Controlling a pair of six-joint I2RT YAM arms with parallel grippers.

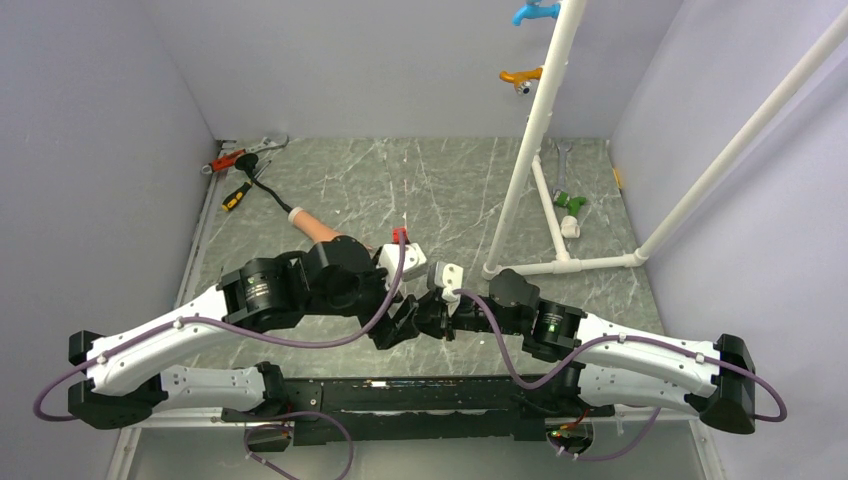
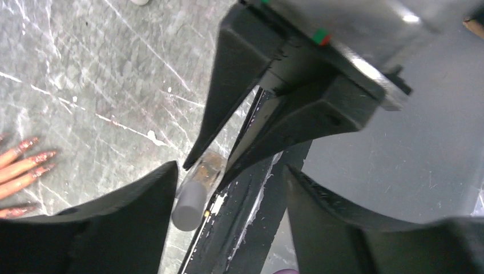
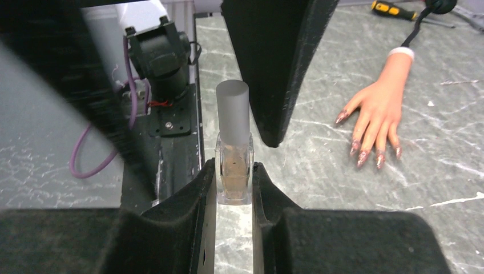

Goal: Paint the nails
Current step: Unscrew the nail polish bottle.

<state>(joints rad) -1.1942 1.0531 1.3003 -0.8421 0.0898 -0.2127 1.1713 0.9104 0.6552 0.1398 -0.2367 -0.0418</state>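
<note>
A small clear bottle [image 3: 234,171] with a grey cap [image 3: 232,105] is held upright, with my right gripper [image 3: 234,168] shut on its glass body. My left gripper [image 2: 231,177] is open around the cap [image 2: 188,205], which lies close to its left finger [image 2: 154,200]. The two grippers meet above the table's near edge [image 1: 415,322]. The flesh-coloured mannequin hand [image 3: 379,108] lies flat with its fingers spread, and its glittery reddish-pink nails [image 3: 362,157] point toward me. The nails [image 2: 25,157] also show at the left wrist view's left edge. From above, only the forearm [image 1: 318,228] shows, beyond the left arm.
A wrench and screwdrivers [image 1: 245,160] lie at the back left. A white pipe frame [image 1: 530,150] with blue and orange taps stands at the right, its base pipes on the table. A black mounting rail [image 1: 400,395] runs along the near edge.
</note>
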